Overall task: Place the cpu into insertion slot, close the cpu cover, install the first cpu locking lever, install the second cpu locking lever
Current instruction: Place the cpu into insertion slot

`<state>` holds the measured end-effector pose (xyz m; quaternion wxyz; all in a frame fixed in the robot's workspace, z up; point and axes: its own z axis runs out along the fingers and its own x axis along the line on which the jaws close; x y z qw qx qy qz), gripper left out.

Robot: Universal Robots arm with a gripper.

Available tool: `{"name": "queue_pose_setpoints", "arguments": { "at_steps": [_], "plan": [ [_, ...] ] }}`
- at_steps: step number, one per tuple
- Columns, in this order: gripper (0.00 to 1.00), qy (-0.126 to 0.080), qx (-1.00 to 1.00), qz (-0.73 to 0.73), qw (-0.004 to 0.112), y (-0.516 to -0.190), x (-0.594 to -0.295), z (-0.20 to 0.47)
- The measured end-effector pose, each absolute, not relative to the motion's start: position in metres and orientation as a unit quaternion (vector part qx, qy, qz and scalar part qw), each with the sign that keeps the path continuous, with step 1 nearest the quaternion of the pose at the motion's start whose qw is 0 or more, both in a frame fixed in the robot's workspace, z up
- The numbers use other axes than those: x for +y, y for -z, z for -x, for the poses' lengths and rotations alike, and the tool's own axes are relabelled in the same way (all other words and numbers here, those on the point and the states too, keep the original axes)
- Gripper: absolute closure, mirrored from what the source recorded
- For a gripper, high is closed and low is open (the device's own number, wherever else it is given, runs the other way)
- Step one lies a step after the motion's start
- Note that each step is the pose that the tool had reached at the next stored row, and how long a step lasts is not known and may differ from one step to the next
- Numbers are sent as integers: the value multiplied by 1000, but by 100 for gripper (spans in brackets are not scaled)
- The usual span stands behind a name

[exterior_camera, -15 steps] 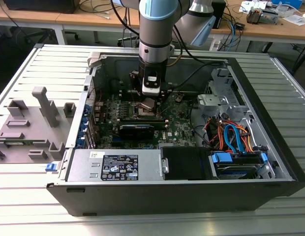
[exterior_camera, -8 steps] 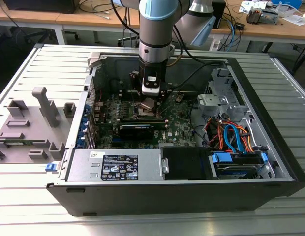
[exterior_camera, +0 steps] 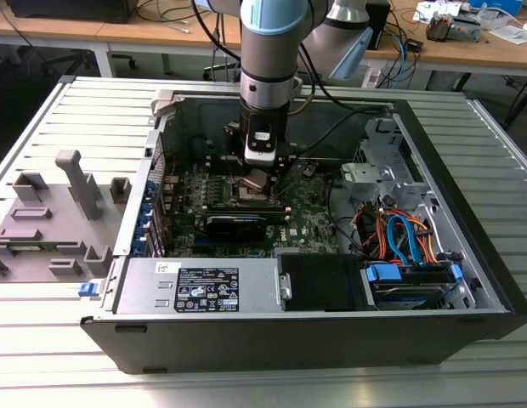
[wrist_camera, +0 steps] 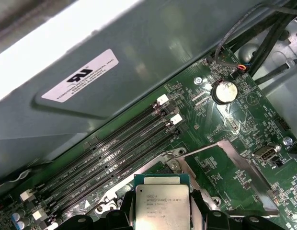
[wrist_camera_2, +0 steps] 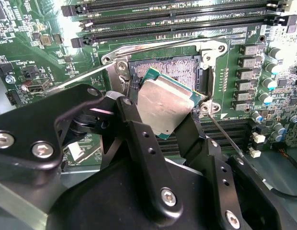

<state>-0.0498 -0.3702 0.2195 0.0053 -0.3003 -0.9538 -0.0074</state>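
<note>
Black metal fingers [wrist_camera_2: 139,136] clamp the cpu [wrist_camera_2: 164,106], a flat square with a matte silver lid and green edge. It hangs tilted over the dark, silver-rimmed insertion slot [wrist_camera_2: 158,71]. The thin cpu cover [wrist_camera: 249,179] lies flipped open.

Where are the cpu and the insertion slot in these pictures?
cpu [wrist_camera_2: 165,108], second wrist view, on its silver metal top.
insertion slot [wrist_camera_2: 162,67], second wrist view, on its exposed dark middle.

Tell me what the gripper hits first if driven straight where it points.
Likely the square, silver-rimmed insertion slot on the green board: the gripper, jaws shut on the flat silver-topped square cpu, points at it, so the chip lands first. Gap and alignment are unclear.
</note>
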Motion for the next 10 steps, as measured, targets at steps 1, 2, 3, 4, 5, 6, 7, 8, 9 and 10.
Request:
{"name": "queue_pose_setpoints", "arguments": {
  "at_steps": [1, 2, 3, 4, 5, 6, 7, 8, 9, 10],
  "plan": [
    [45, 7, -954, 301, 5, -220, -370, 50],
    [45, 7, -954, 301, 5, -220, -370, 50],
    [45, 7, -953, 301, 5, -220, -370, 50],
    [45, 7, -953, 302, 5, -220, -370, 50],
    [45, 7, -953, 302, 5, -220, -370, 50],
    [45, 7, -953, 302, 5, -220, -370, 50],
    [45, 7, -953, 303, 5, -220, -370, 50],
    [45, 7, -953, 303, 5, -220, -370, 50],
    [45, 7, -953, 304, 5, -220, -370, 50],
    [45, 7, -953, 304, 5, -220, -370, 50]
  ]
}}
